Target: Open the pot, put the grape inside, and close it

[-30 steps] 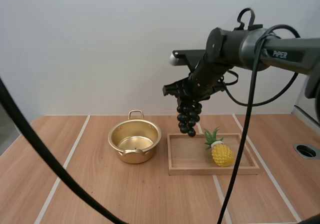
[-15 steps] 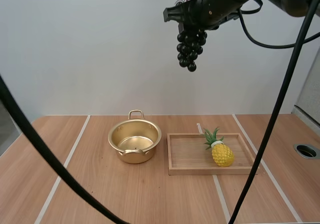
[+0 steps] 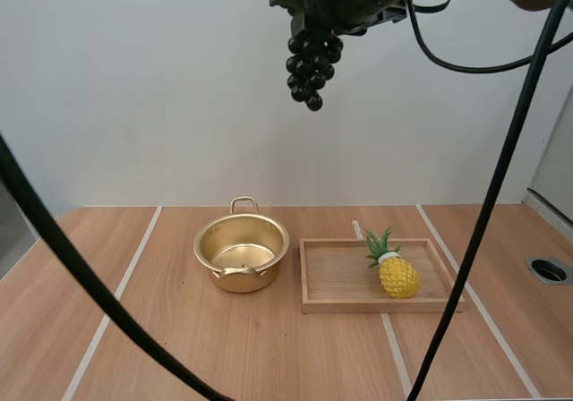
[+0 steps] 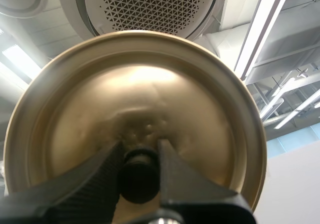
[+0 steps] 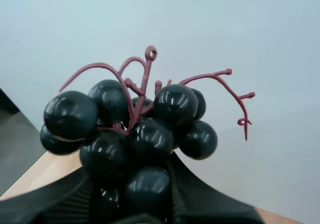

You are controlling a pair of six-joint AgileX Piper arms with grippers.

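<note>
While it hangs high, right gripper [image 3: 313, 27] pinches grapes [image 3: 307, 72].

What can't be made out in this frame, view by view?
1. High view: where the right gripper meets the grape bunch is too dark and small to read.
2. Right wrist view: the grapes deepest in the grip are hidden by the fingers.
3. Left wrist view: the left gripper, pinching the knob, covers part of the lid; where the lid hangs relative to the pot cannot be told.
</note>
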